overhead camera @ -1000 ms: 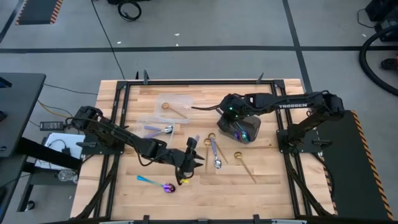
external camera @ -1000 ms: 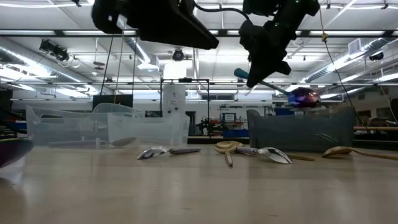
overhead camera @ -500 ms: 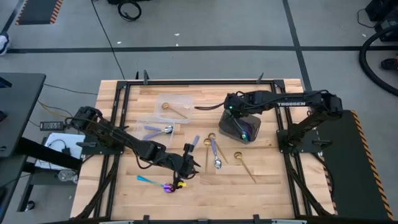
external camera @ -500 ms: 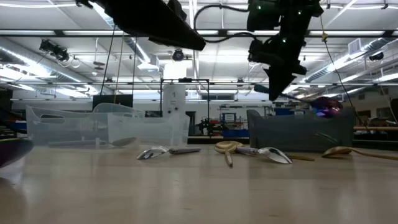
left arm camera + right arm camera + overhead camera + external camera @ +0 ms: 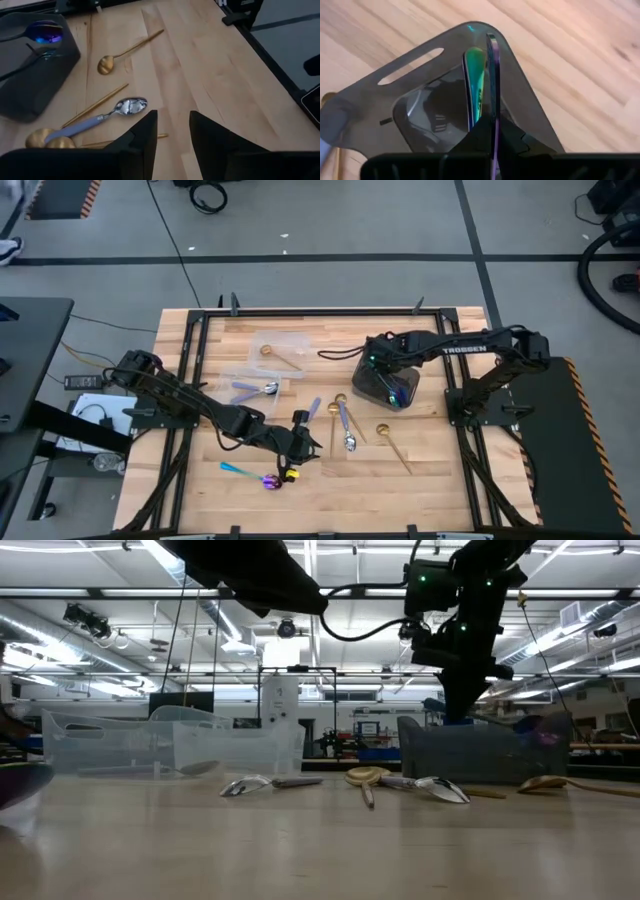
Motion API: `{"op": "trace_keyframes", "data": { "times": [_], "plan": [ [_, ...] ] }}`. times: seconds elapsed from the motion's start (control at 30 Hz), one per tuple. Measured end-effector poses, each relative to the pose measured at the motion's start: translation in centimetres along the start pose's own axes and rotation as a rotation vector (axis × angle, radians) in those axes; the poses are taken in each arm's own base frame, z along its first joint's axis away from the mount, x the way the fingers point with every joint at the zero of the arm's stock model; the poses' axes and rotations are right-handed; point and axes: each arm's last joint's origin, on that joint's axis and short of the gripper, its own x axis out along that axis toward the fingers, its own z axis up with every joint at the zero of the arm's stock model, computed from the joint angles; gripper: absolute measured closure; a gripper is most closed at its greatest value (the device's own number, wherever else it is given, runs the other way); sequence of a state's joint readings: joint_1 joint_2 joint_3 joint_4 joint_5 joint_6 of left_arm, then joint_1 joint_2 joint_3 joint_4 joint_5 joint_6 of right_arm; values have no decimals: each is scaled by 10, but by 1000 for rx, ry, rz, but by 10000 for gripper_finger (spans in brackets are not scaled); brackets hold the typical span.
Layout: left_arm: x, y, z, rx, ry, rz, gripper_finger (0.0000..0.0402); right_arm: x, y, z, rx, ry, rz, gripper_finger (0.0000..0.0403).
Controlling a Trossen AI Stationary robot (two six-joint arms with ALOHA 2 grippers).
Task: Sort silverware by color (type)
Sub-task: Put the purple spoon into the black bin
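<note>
High view: the right gripper (image 5: 385,387) hangs over the dark grey bin (image 5: 366,392) at about two o'clock on the wooden surface (image 5: 440,480), fingers clamped on an iridescent spoon (image 5: 493,80) whose bowl sits inside the bin. The left gripper (image 5: 296,448) hovers near six o'clock with its fingers apart and holding nothing, just beside another iridescent spoon (image 5: 250,474). Gold spoons (image 5: 392,445) and a silver spoon (image 5: 346,428) lie around the centre, more in the clear containers (image 5: 280,348) near eleven o'clock.
</note>
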State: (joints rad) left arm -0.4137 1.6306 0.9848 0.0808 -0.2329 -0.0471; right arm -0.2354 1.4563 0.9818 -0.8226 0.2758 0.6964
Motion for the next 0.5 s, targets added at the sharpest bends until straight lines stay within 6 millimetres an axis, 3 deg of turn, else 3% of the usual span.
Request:
{"op": "trace_keyframes", "data": {
  "times": [0.23,0.5],
  "plan": [
    [0,-1,-1,17,8,-2,281,9,-5,2,24,31,64,374],
    [3,13,0,13,10,13,281,13,-7,3,16,32,82,368]
  ]
}}
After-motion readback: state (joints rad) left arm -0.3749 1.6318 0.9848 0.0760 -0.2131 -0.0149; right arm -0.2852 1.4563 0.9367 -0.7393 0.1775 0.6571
